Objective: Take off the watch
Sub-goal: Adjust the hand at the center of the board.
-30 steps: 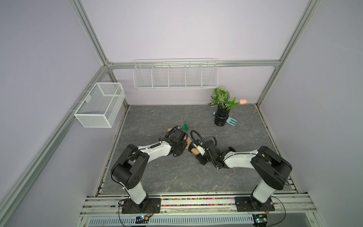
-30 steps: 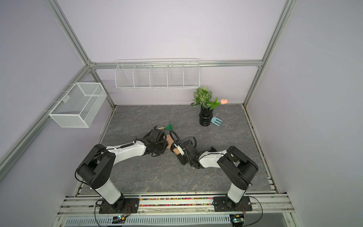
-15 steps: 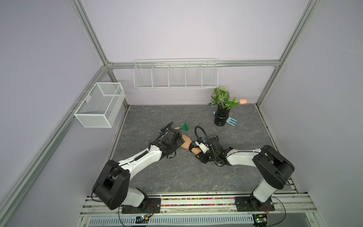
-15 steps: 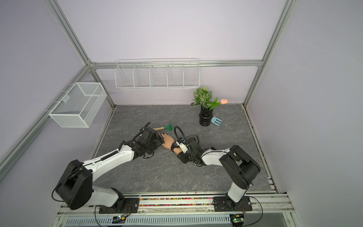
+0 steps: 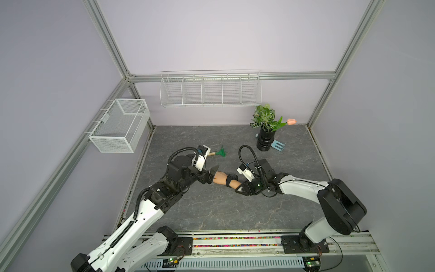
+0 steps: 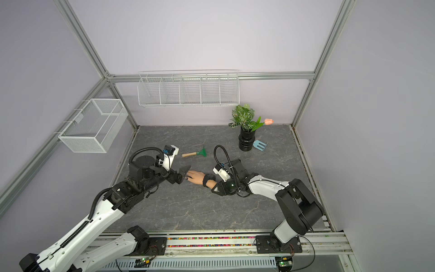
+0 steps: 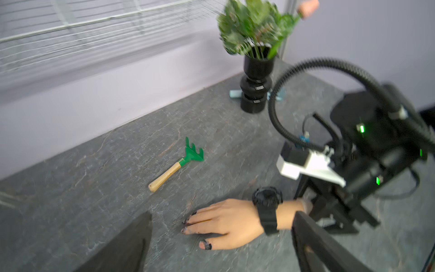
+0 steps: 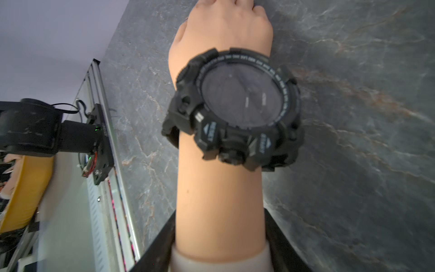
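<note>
Black watch [image 8: 235, 106] sits between my grippers: right gripper [image 8: 220, 240] clamps the mannequin forearm [image 8: 219, 200] behind it, left gripper [image 5: 213, 175] gapes empty beyond the mannequin hand [image 7: 226, 219]

You'll see the mannequin hand [image 6: 196, 177] raised at the wrist end off the grey tabletop [image 6: 211, 212], with the watch [image 6: 208, 180] round its wrist. Your right gripper [image 6: 217, 185] clasps the forearm end just right of the watch. Your left gripper [image 6: 184, 174], jaws spread, sits well above the fingertips. A green rake [image 6: 195, 153] lies farther back, and a black vase [image 6: 246, 142] stands far right.
</note>
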Motion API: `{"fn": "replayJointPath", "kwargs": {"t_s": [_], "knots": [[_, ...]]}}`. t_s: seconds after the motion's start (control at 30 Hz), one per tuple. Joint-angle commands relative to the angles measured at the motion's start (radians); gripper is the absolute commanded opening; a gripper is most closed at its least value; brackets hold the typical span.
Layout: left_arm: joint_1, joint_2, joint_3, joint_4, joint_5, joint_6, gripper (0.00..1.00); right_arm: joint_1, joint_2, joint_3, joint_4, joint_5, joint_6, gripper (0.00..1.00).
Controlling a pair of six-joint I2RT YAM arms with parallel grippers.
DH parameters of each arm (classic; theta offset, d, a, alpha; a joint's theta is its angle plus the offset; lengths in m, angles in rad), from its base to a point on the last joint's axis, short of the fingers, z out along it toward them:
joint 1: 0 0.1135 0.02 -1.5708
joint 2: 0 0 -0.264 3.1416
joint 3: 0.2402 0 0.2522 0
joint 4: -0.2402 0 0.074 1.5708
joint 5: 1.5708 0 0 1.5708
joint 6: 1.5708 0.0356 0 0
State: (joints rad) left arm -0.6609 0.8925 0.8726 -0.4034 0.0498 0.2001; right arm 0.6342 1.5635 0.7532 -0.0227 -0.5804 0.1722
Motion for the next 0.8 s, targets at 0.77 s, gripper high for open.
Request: {"fn": "replayJointPath", "kwargs": {"t_s": [0.77], "knots": [[-0.408,0.484,-0.224,0.404,-0.786,0.589,0.89,-0.073,-0.05,0.041,-0.049,-0.218,-0.003,0.23]]}}
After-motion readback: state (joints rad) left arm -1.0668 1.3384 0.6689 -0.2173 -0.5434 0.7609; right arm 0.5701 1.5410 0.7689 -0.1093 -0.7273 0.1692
